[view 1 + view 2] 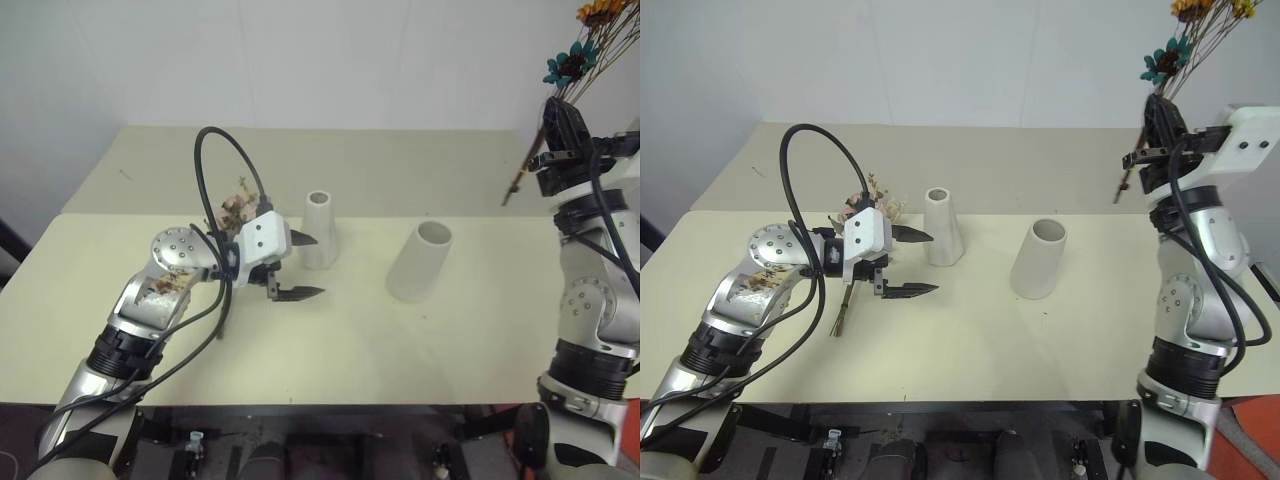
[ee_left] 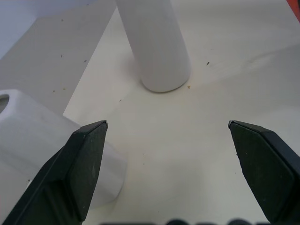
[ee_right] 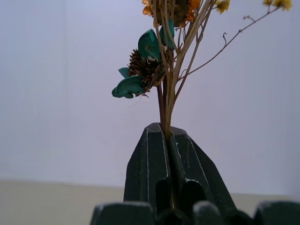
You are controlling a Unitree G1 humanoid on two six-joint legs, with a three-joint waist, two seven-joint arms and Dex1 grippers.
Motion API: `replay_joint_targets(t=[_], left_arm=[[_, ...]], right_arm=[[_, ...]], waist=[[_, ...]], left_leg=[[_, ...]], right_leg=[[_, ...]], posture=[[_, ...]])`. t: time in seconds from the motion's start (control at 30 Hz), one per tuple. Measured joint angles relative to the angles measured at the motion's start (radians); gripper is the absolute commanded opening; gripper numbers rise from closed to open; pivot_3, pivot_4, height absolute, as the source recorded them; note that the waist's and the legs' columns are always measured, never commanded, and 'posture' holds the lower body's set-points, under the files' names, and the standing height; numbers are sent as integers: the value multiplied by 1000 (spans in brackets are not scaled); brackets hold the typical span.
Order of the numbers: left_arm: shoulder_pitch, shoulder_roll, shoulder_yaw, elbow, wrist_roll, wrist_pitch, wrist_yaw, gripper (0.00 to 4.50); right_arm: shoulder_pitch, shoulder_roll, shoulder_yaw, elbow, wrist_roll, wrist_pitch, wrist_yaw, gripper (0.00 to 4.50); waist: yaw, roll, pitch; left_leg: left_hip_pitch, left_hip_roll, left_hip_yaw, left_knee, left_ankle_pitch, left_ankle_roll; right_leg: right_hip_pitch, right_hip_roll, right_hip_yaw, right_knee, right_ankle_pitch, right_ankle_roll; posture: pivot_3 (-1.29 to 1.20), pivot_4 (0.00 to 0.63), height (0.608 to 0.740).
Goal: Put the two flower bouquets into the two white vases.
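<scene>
The right end effector (image 1: 1152,135) is clamped on the yellow-orange bouquet (image 3: 171,70), stems near upright, blossoms pointing up. The left end effector (image 1: 908,262) gapes empty beside the slim vase (image 1: 942,226).

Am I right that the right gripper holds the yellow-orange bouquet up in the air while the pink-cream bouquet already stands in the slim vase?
Not quite: the pink-cream bouquet lies on the table behind the left arm, seen in the right eye view. The slim vase stands empty. The right gripper does hold the yellow-orange bouquet aloft.

Left gripper (image 1: 908,264) agape — right gripper (image 1: 560,140) clamped, raised.
</scene>
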Motion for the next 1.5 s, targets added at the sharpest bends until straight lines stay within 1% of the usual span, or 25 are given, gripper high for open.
replay_joint_targets(t=[0.13,0.23,0.43,0.67,0.93,1.3,1.33,1.37,1.5], left_arm=[[0,-1,0,4,0,0,-1,4500],[0,0,0,4,0,0,-1,4500],[1,1,1,3,-1,0,2,4500],[7,1,5,-1,-3,2,8,4500],[11,2,8,-13,-4,5,11,4500],[19,5,18,-17,-4,14,15,4500],[19,5,19,-17,-4,19,15,4500],[19,5,19,-17,-3,20,15,4500],[18,5,19,-17,-3,20,15,4500]], right_arm=[[30,9,20,-39,49,-5,38,70],[68,13,58,-37,49,-6,64,70],[93,42,80,-30,58,-32,80,70],[101,60,115,4,56,-61,85,70],[146,74,155,59,56,-84,135,70],[218,98,202,114,-19,-215,209,70],[219,98,200,114,-11,-220,223,555],[221,98,199,113,7,-221,238,697],[251,98,198,105,59,-221,287,2047]], waist=[[1,0,0],[1,0,0],[0,0,0],[0,0,0],[0,0,0],[-1,0,0],[-1,0,0],[-1,0,0],[0,0,0]], left_leg=[[0,0,0,0,0,0],[0,0,0,0,0,0],[0,0,0,0,0,0],[0,0,0,0,0,0],[0,0,0,0,0,0],[0,0,0,0,0,0],[0,0,0,0,0,0],[0,0,0,0,0,0],[0,0,0,0,0,0]], right_leg=[[0,0,0,-1,0,0],[0,0,0,0,0,0],[0,0,0,0,0,0],[0,0,0,0,0,0],[0,0,0,0,0,0],[0,0,0,0,0,0],[0,0,0,0,0,0],[0,0,0,0,0,0],[0,0,0,0,0,0]], posture=[[0,150,740],[0,150,740],[0,150,740],[0,150,740],[0,150,740],[0,150,740],[0,150,740],[0,150,740],[0,150,740]])
